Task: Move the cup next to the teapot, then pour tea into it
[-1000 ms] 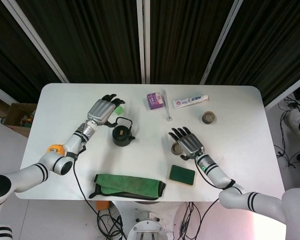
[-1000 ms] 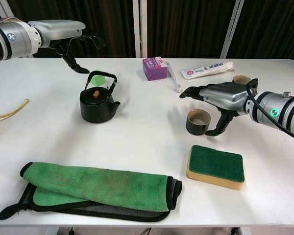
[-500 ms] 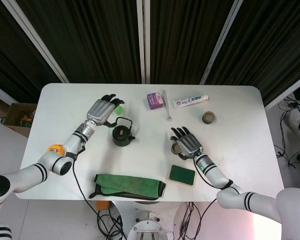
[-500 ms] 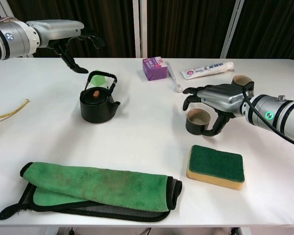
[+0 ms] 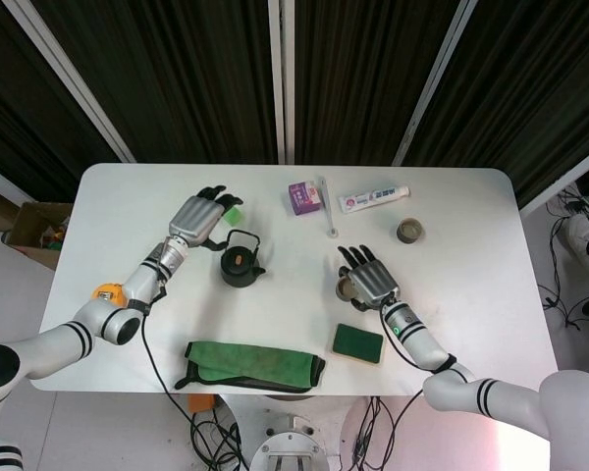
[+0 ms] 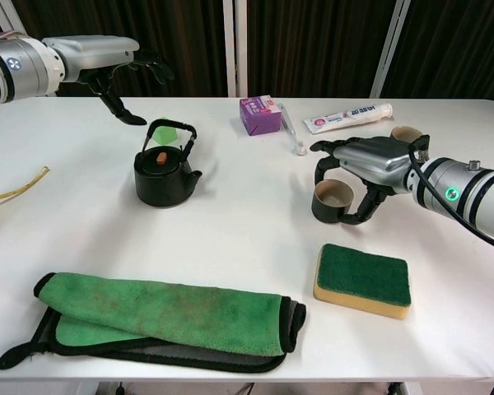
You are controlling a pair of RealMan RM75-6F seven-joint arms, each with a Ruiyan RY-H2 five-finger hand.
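A: Cup (image 6: 333,202) upright on counter (image 6: 247,222), well right of teapot (image 6: 162,168), just behind sponge (image 6: 363,280).
B: Right hand (image 6: 369,161)?
A: Reaching around cup from its right side, one finger curled down far side, others extended, thumb (image 6: 367,207) low on near side. Firm grip or just contact: cannot tell.
B: Left hand (image 6: 107,58)?
A: Raised behind teapot, fingers spread, holding nothing.
B: Teapot?
A: Black, lid on, handle up, spout toward cup.
B: Clutter?
A: Folded green cloth (image 6: 160,317) at front edge. Purple box (image 6: 260,114), toothpaste tube (image 6: 347,118) at back.
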